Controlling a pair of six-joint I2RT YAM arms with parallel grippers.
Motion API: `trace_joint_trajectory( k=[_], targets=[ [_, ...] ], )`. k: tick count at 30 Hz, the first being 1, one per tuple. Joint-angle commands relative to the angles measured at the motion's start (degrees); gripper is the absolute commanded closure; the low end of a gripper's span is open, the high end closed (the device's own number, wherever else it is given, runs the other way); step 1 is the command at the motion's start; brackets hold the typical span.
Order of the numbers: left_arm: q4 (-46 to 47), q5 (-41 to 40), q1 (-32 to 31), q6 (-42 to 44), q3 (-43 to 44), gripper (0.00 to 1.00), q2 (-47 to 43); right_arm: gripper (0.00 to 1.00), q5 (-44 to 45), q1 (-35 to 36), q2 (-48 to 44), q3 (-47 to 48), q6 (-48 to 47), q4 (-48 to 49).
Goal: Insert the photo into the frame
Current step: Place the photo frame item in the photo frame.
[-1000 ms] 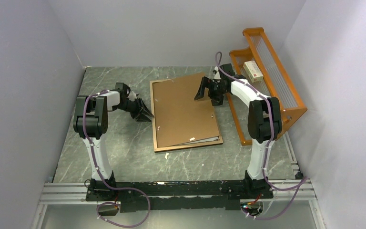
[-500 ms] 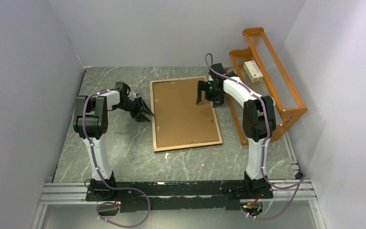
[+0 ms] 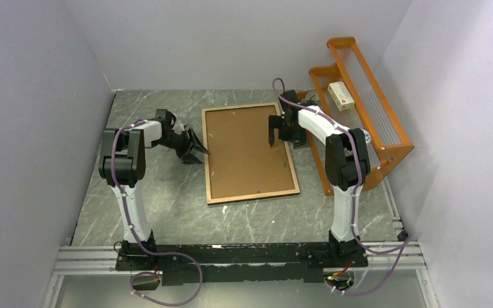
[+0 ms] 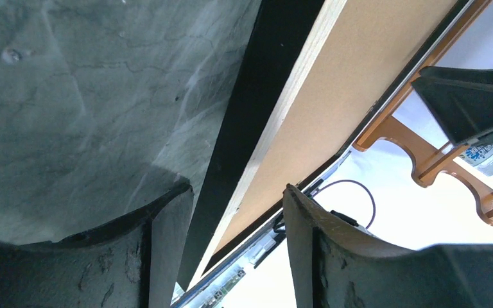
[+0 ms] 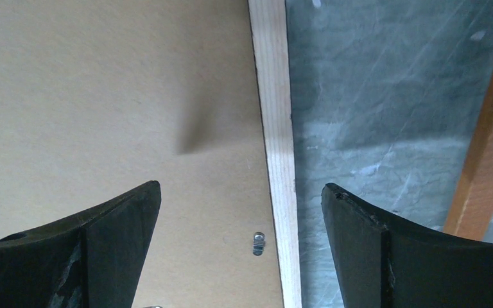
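Overhead view of a grey marbled table (image 3: 167,205) walled in white. At its centre, the frame (image 3: 253,194), flat and back up: thin light-wood border around a brown board (image 3: 247,151). Near its right side, an orange rack (image 3: 385,138) with a small box (image 3: 341,95) on a shelf.

2 arms reaching in from the near edge. Left end effector (image 3: 199,146) low at the frame's left edge, parted and holding nothing; tips seemingly against the border, though contact too close to call. From its wrist, the frame's black side and pale wood running between the 2 fingers (image 4: 167,244).

Right end effector (image 3: 273,135) above the frame's far right part, spread wide and empty. From its wrist, 1 finger (image 5: 103,231) over the board, the other over bare table, the wood border between them, a small metal clip (image 5: 257,242) on the board beside it.
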Motion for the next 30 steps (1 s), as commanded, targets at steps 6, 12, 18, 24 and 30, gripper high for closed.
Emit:
trace_joint_trajectory(
  k=[6, 12, 18, 24, 30],
  targets=[
    [-2.93, -11.22, -1.36, 3.98, -0.46, 0.47, 0.58, 0.13, -2.13, 2.79, -7.69, -7.17, 1.6, 4.79],
    [-3.62, -14.05, -2.75, 4.56, -0.78, 0.63, 0.4, 0.38, -3.16, 8.02, -13.1, -13.2, 6.59, 10.81],
    [-3.74, -13.19, -3.28, 4.96, -0.92, 0.79, 1.25, 0.56, -13.5, 12.88, -14.4, -18.66, 15.22, 22.43],
    [-4.02, -12.49, -3.39, 5.24, -1.25, 0.86, 1.78, 0.63, -23.96, 15.79, -11.55, -21.92, 23.75, 34.84],
    [-4.68, -12.11, -3.39, 5.24, -1.3, 0.91, 2.16, 0.71, -26.15, 19.21, -8.19, -24.98, 33.13, 46.46]
  ],
)
